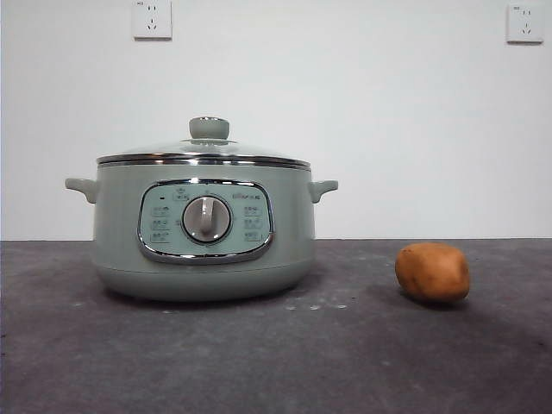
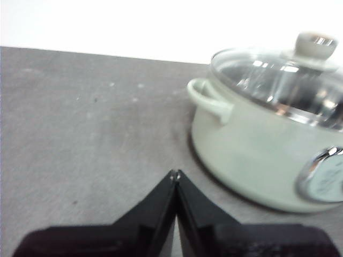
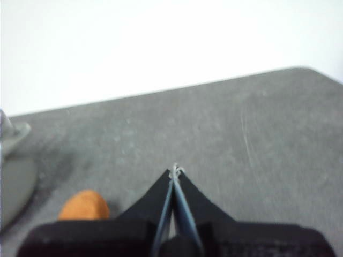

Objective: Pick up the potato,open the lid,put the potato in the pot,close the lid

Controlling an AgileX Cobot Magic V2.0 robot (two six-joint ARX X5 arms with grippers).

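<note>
We start on the potato [image 1: 432, 272], resting on the worktop [image 1: 276, 362] beside the lidded pot [image 1: 203, 233]; right tool [image 3: 175, 170] pressed together, probably above it, so spread wide, then descend squarely; left tool [image 2: 175, 173] also closed

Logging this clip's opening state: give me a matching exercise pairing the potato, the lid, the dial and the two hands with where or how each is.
Things:
1. potato
2. lid
3. dial
4. left hand and right hand

States:
A. closed on the pot
B. shut, holding nothing
C. on the table, apart from the pot
D. centred in the control panel

Pairs: 1-C, 2-A, 3-D, 4-B
</note>
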